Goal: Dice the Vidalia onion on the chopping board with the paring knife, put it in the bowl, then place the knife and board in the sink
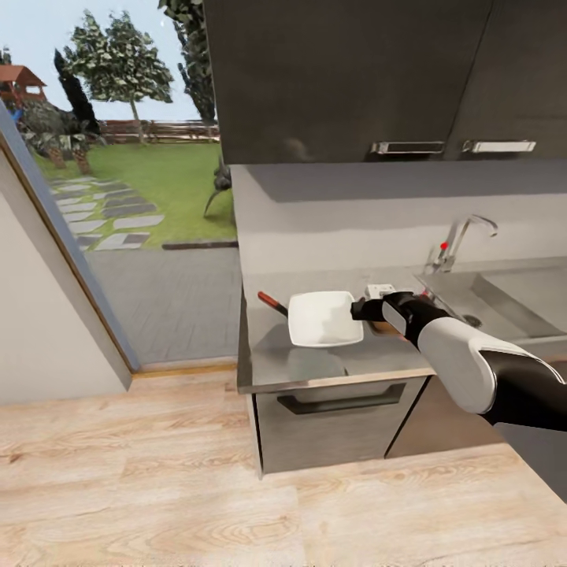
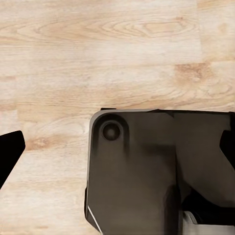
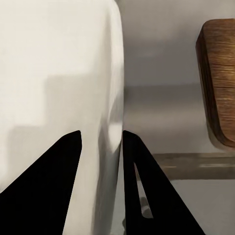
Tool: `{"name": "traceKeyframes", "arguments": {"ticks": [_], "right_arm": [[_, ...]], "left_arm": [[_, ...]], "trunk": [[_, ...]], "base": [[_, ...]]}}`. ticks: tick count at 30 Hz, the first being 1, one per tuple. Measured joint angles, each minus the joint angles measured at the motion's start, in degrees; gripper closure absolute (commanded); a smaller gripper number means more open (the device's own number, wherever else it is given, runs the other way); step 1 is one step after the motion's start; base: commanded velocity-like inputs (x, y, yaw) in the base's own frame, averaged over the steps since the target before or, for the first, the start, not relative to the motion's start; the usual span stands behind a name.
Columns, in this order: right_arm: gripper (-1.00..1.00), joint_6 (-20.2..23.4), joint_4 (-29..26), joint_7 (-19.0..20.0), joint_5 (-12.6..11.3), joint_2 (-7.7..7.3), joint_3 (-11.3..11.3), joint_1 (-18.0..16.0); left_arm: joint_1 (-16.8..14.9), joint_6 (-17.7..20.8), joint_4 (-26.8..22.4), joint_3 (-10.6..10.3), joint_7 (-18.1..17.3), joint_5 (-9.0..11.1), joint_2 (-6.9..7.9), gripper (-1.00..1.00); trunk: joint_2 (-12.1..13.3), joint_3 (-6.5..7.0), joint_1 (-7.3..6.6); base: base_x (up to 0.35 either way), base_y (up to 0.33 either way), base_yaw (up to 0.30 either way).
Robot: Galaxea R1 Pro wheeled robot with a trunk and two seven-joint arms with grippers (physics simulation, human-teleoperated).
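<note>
The white squarish bowl (image 1: 321,318) hangs a little above the grey countertop (image 1: 264,358) and casts a shadow on it. My right gripper (image 1: 361,309) is shut on the bowl's right rim. In the right wrist view the bowl's rim (image 3: 105,73) runs between the right gripper's (image 3: 101,132) two black fingers. A corner of the brown chopping board (image 3: 218,83) lies just beside the bowl. The paring knife's red handle (image 1: 272,302) pokes out behind the bowl's left side. The steel sink (image 1: 512,295) lies to the right. The onion is out of view. My left gripper (image 2: 117,147) hangs open over the wooden floor.
A chrome tap (image 1: 465,235) stands behind the sink. Dark wall cabinets (image 1: 354,79) hang above the counter. A drawer front with a handle (image 1: 339,403) sits below it. A large window (image 1: 118,157) to the garden is on the left. The robot's dark base (image 2: 147,176) is under my left gripper.
</note>
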Motion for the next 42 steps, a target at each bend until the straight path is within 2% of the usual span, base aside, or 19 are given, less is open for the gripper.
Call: {"name": "traceKeyframes", "arguments": {"ticks": [25,33,42], "right_arm": [[1.00,0.4,0.2,0.6,0.0,0.12,0.0,0.0],[1.00,1.0,0.3,4.3,0.0,0.03,0.0,0.0],[1.00,1.1,0.3,5.2,0.0,-0.13,0.0,0.0]], "left_arm": [[0.0,0.0,0.1,0.0,0.0,0.0,0.00,-1.00],[0.0,0.0,0.1,0.0,0.0,0.0,0.00,-1.00],[0.0,0.0,0.7,0.0,0.0,0.0,-0.08,-1.00]], "trunk": [[0.0,-2.23,0.00],[0.0,-2.95,0.00],[0.0,-3.65,0.00]], "base": [[0.000,0.000,0.030],[0.000,0.000,0.074],[0.000,0.000,0.083]]}}
